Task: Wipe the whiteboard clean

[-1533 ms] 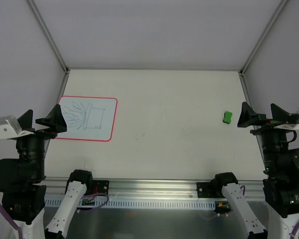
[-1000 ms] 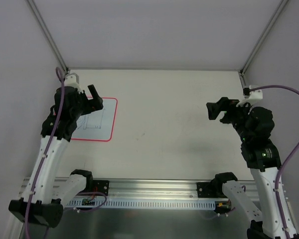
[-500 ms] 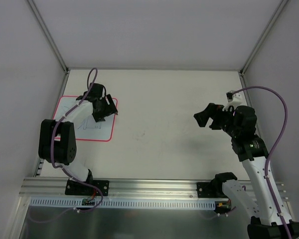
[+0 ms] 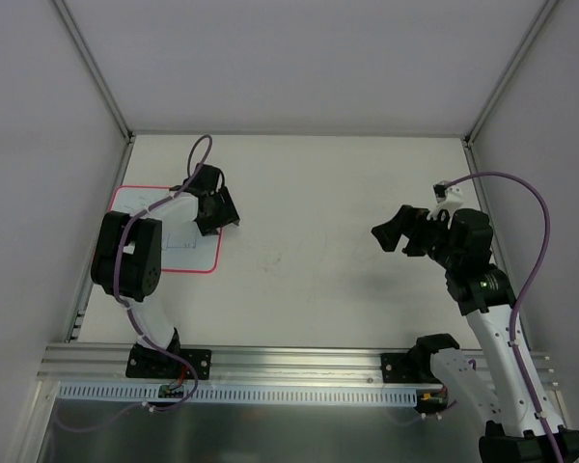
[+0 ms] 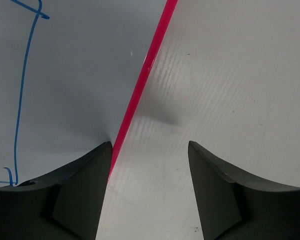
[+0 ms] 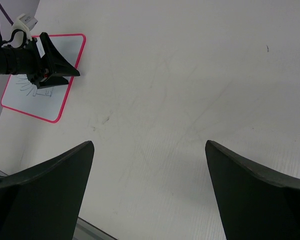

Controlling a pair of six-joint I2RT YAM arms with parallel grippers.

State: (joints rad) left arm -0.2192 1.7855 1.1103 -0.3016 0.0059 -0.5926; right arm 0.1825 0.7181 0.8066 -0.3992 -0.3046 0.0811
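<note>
The whiteboard [image 4: 199,253] lies flat at the table's left, pale with a red rim and blue pen scribbles [image 5: 22,100]. My left gripper [image 4: 223,214] hovers low at its right edge. In the left wrist view the jaws [image 5: 150,150] are open and straddle the red rim [image 5: 140,82]: one finger [image 5: 75,192] over the board, the other [image 5: 225,200] over bare table. Nothing is held. My right gripper [image 4: 390,232] hangs wide open above the table's right half, empty [image 6: 150,145]. In its view the whiteboard [image 6: 46,107] shows far off.
The table [image 4: 318,203] is a pale surface inside grey enclosure walls. A metal rail [image 4: 299,365] with both arm bases runs along the near edge. The left arm [image 4: 125,256] stretches across the board's left part.
The left arm has reached out from its folded pose to the board's right edge, and its jaws have narrowed. The right arm has swung down and inward over the table.
</note>
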